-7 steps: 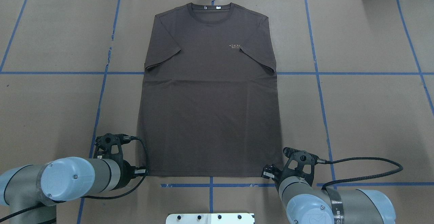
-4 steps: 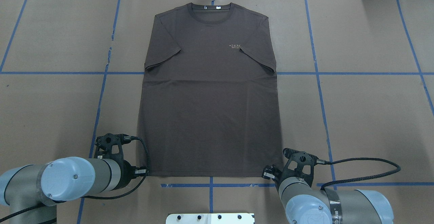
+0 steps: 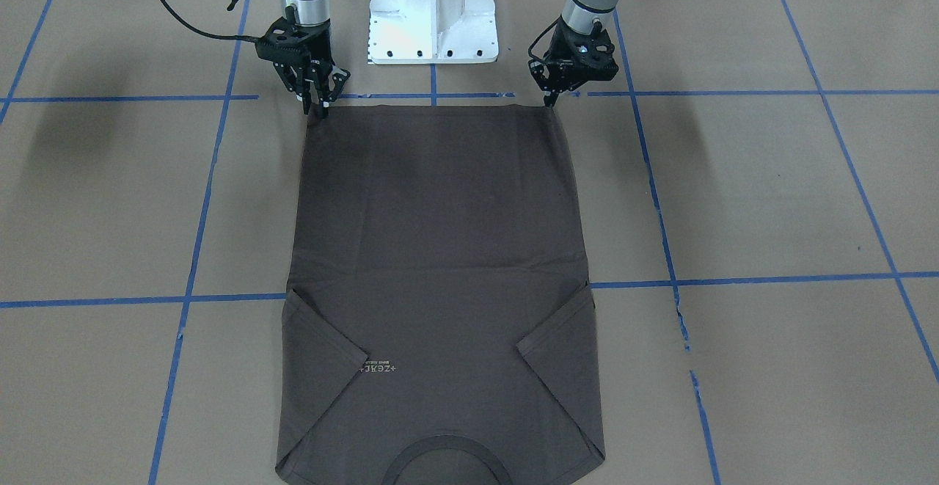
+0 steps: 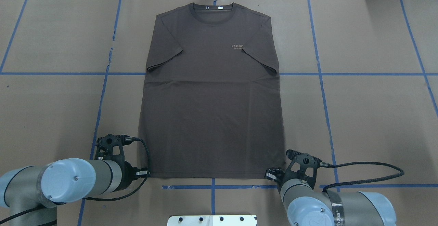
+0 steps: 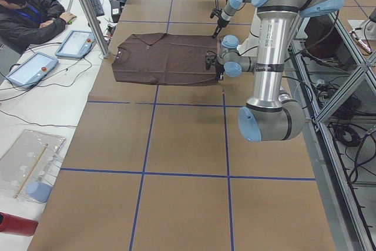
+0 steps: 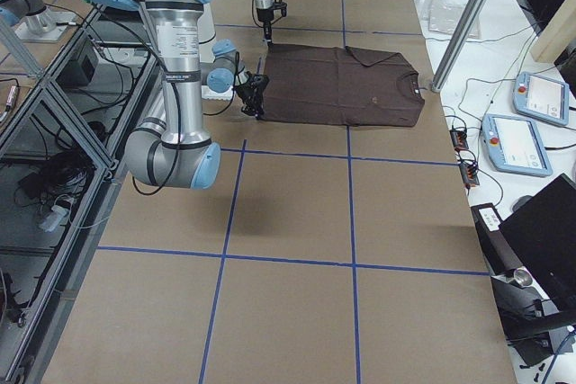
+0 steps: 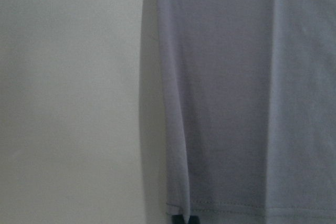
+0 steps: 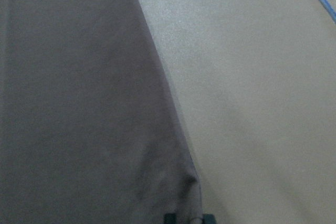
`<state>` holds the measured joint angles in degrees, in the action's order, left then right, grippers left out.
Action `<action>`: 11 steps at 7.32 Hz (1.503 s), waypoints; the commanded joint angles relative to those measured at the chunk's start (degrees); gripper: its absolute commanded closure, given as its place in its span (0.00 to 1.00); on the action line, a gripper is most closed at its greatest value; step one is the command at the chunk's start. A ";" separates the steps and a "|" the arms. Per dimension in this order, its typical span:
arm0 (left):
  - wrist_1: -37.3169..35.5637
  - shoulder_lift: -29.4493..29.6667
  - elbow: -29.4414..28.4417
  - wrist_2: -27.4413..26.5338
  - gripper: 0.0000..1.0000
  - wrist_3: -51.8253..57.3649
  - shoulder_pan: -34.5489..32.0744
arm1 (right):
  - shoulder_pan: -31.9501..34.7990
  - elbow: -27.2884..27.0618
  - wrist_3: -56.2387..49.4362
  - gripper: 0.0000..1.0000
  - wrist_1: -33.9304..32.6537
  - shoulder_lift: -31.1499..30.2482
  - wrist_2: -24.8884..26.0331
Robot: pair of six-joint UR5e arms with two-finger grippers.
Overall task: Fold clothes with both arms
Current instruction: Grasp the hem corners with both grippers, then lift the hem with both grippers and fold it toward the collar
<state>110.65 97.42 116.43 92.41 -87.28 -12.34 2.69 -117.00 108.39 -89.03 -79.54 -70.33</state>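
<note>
The brown paper-covered table (image 4: 376, 116) with its blue tape grid runs past the left and right edges of the overhead view. On it the dark brown short-sleeved T-shirt (image 4: 210, 109) lies flat and face up in the centre of the overhead view, with the neck at the top, the hem at the bottom and both sleeves folded in over the chest. The lower edge of the front-facing view cuts off part of its ribbed collar (image 3: 447, 442). Its pale chest logo (image 4: 236, 46) is too small to read.

From overhead my own wrists cover little of either gripper. My right gripper (image 3: 317, 106), upper left of the front-facing view, has its tips on one hem corner. My right wrist camera shows the cloth puckered up between them at the bottom edge, not yet pinched. My left gripper (image 3: 549, 100), upper right there, touches the other hem corner. My left wrist camera catches only a sliver of finger, but the gripper is pinching the cloth.
</note>
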 commanded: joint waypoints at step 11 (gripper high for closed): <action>-39.73 10.77 29.48 9.54 1.00 8.02 -8.18 | 4.65 -32.09 1.42 1.00 -34.63 8.58 -5.08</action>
<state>71.12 107.44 147.15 101.93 -84.23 -16.27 2.71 -152.12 111.96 -123.37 -74.61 -75.17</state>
